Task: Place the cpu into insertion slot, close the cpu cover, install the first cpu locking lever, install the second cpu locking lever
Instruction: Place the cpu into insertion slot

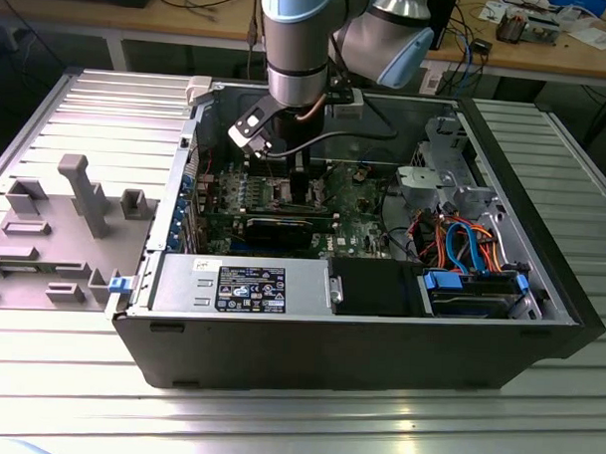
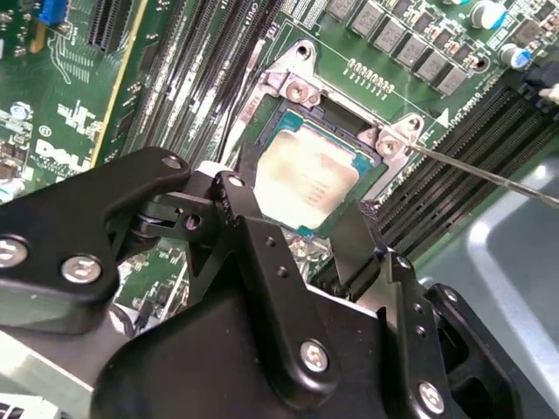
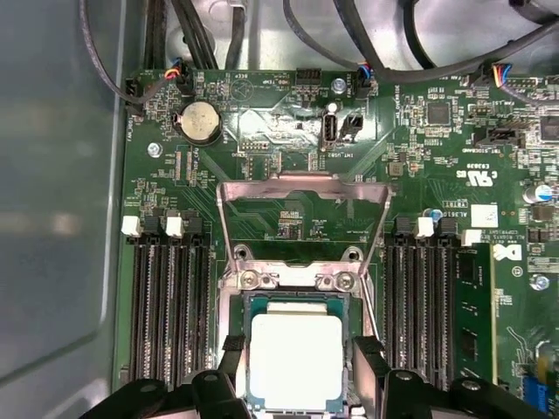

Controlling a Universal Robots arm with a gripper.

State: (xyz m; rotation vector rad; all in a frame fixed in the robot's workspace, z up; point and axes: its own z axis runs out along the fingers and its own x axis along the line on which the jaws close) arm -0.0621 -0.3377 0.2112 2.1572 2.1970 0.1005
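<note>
Part of the cpu (image 3: 295,356) was covered in both wrist views. In the second wrist view one corner of the cpu (image 2: 306,170) was overlapped by a black finger. In the first wrist view one edge was cut off behind the black linkage of the jaws. In the exterior view the arm (image 1: 299,48) was seen reaching down into the open computer case (image 1: 329,333), and the board under the wrist was masked by it.

The cpu was found lying flat in the socket (image 3: 297,298), silvery top up. The jaws were part open and the cpu was not yet held by two opposite edges, one of the fingers (image 3: 369,371) set beside each. A small gap could be made out there.

The cpu cover (image 3: 301,185) was noted raised on its hinge at the side of the socket away from the jaws, with the motherboard (image 3: 262,131) seen through its window. A thin locking lever (image 2: 489,175) was seen swung out from the socket across the memory slots (image 3: 166,305). Memory slots were ranged close on two sides of the socket, so little room was left beside the fingers. The space above the socket was open.

The case was set on a slatted desk (image 1: 276,425), with a grey fixture tray (image 1: 44,238) just beside it at the exterior view's left.
</note>
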